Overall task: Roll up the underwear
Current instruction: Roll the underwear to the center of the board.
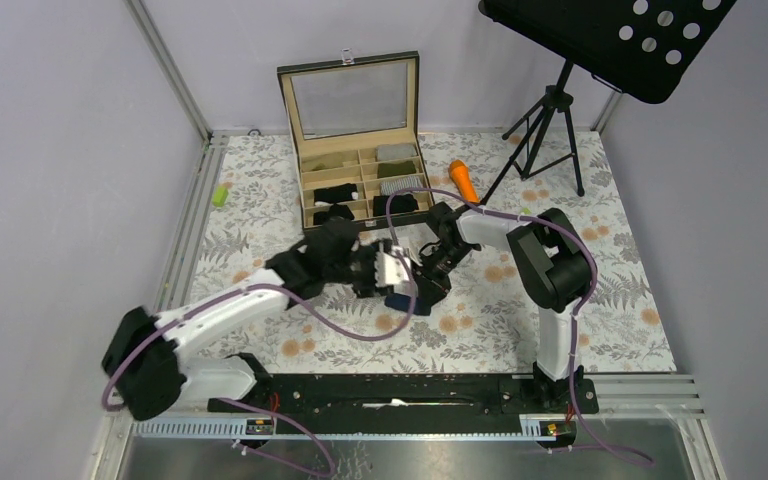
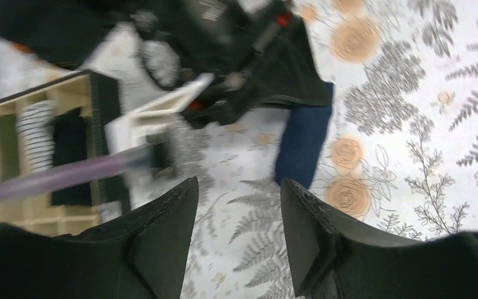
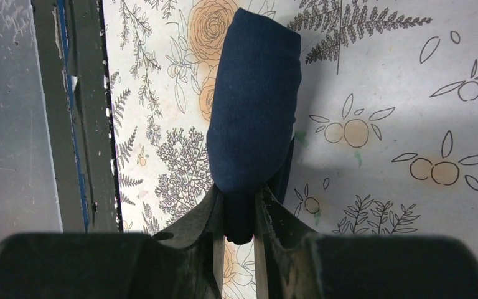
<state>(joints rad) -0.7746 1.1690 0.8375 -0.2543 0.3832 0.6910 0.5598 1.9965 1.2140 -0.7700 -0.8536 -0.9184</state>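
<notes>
Navy underwear (image 3: 255, 106), folded into a long strip, is over the middle of the floral tablecloth (image 3: 386, 75). The right gripper (image 3: 239, 208) pinches one end between its closed fingers. Just beside the strip, the left gripper (image 2: 239, 193) hovers with fingers spread apart, holding nothing. Farther back stands a compartmented wooden box (image 1: 361, 178), its lid raised.

Navy underwear (image 3: 255, 106) folded into long strip, one end clamped in right gripper (image 3: 239, 202).

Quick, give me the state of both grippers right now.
Left gripper: open, holding nothing.
Right gripper: closed on the folded navy underwear.
</notes>
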